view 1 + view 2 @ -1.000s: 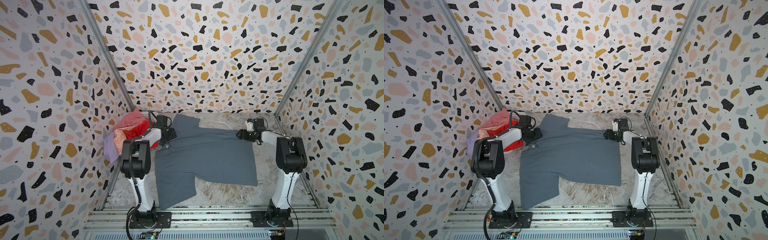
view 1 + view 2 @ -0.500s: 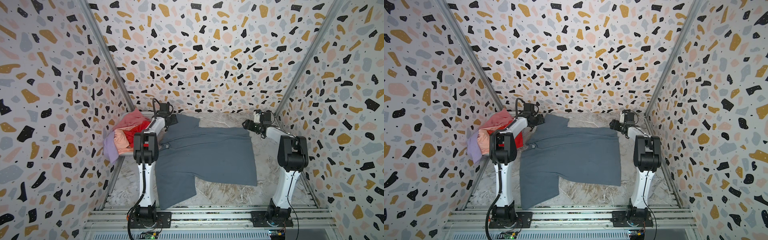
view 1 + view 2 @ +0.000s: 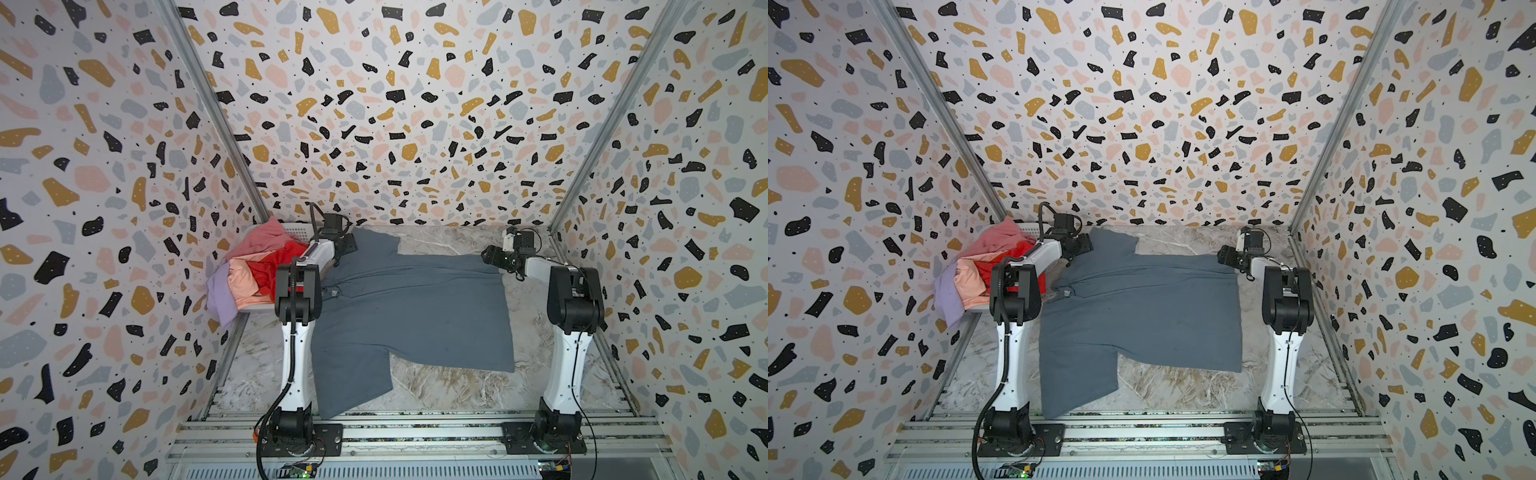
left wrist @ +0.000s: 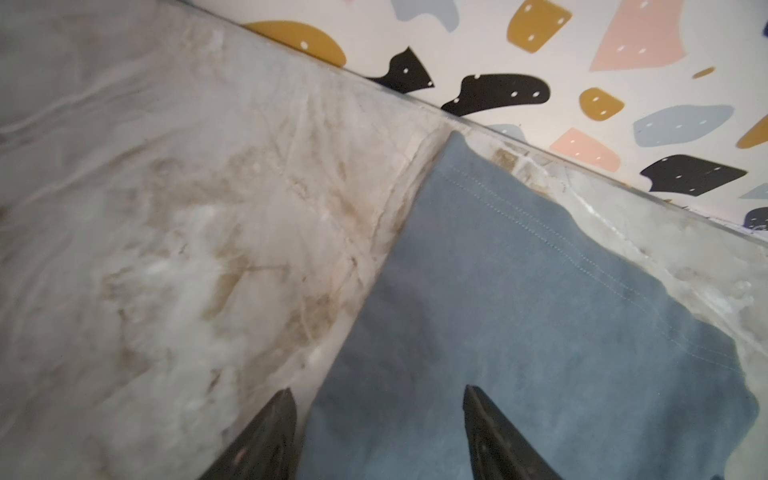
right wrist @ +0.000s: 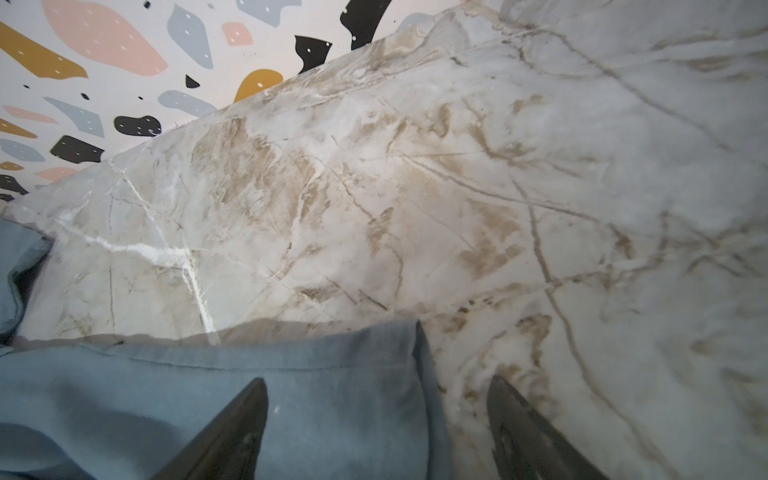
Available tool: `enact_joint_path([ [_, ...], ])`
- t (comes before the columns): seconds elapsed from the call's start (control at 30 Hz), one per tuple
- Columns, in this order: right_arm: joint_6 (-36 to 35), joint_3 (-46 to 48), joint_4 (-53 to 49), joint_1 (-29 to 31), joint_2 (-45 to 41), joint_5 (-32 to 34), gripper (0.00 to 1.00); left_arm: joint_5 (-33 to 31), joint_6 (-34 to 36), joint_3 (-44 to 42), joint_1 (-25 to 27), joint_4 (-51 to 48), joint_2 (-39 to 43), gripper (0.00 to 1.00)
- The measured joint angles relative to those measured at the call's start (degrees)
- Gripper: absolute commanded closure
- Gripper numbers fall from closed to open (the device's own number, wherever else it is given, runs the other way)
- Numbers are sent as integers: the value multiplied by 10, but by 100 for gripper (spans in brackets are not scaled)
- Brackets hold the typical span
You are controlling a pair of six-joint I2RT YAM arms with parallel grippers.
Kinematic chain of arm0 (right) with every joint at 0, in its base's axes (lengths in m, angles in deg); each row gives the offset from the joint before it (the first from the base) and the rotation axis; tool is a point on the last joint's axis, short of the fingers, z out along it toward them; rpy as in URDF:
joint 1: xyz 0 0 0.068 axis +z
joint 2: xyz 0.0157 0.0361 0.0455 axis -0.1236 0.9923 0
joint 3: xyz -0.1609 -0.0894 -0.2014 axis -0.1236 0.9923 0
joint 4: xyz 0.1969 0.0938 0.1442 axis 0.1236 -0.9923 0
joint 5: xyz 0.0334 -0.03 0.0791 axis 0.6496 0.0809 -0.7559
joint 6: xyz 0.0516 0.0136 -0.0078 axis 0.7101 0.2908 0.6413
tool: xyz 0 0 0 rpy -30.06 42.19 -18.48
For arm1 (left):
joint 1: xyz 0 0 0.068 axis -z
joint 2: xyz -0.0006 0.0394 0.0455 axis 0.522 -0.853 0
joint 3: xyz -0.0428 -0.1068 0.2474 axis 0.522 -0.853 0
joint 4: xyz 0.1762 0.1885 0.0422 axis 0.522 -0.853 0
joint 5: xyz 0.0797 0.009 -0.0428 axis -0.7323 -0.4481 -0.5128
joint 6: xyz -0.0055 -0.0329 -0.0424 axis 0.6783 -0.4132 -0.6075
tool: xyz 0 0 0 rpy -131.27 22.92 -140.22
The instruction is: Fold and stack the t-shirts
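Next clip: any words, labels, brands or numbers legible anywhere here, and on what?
Nothing can be read.
The small white neck label on the grey-blue t-shirt is too small to read in both top views.
The wrist views show no print.

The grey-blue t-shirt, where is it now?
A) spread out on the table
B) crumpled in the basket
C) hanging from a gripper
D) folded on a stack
A: in both top views the grey-blue t-shirt lies opened out on the marble table, sleeves showing.
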Motion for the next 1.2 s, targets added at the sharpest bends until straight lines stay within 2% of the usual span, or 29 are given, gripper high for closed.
enact_joint_path([
  [0.13, 1, -43, -13, 2, 25, -1, 19, 7, -12, 17, 9, 12, -15, 53],
  [0.2, -1, -71, -24, 4, 42, 0, 24, 9, -16, 18, 12, 19, -18, 63],
  [0.3, -3, -103, -50, 9, 58, 11, 32, 11, -20, 17, 12, 21, -19, 72],
  [0.43, -7, -123, -95, 24, 62, 36, 50, 9, -22, 17, 12, 18, -19, 83],
  [0.57, -14, -139, -133, 42, 65, 65, 79, 2, -25, 17, 12, 17, -19, 90],
  [0.7, -19, -161, -157, 52, 76, 85, 94, -1, -26, 17, 12, 16, -19, 99],
  [0.77, -22, -167, -163, 54, 78, 94, 99, -2, -24, 17, 12, 16, -19, 100],
  [1.0, -34, -164, -148, 53, 76, 107, 100, 1, -23, 1, 7, 25, -10, 100],
  [1.2, -40, -127, -113, 50, 31, 111, 100, 14, -20, -48, -2, 37, 51, 100],
])
